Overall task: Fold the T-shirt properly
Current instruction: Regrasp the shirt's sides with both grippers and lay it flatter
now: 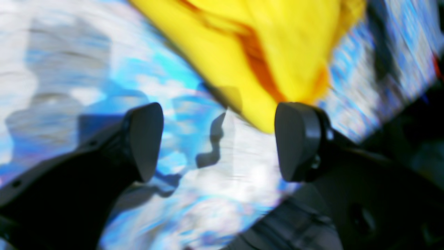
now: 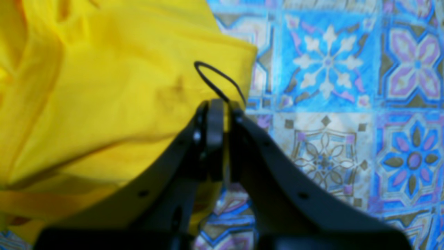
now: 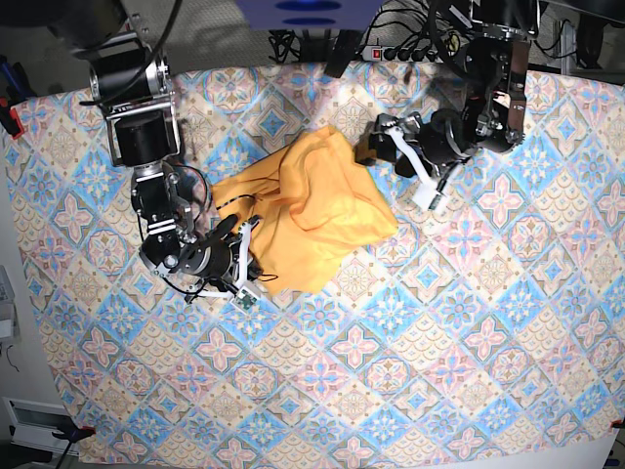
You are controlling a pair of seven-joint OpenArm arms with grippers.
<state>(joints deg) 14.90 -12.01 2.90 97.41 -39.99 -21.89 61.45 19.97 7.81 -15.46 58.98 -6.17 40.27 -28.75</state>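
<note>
Black fingers of the right gripper (image 2: pixel 222 107) press together, pinching an edge of the T-shirt (image 2: pixel 104 86). Across the base view's upper centre, the crumpled T-shirt (image 3: pixel 312 210) runs lower left to upper right on the patterned cloth (image 3: pixel 469 322). Left gripper (image 1: pixel 218 142) jaws stand spread wide, holding nothing. No writing is legible.

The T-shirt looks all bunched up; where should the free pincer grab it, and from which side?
Probably the corner of the T-shirt nearest the open left pincer, coming from that arm's side. The cloth is heaped in the middle, but there its edge lies thin on the patterned cloth. The right pincer already pinches the opposite edge.
</note>
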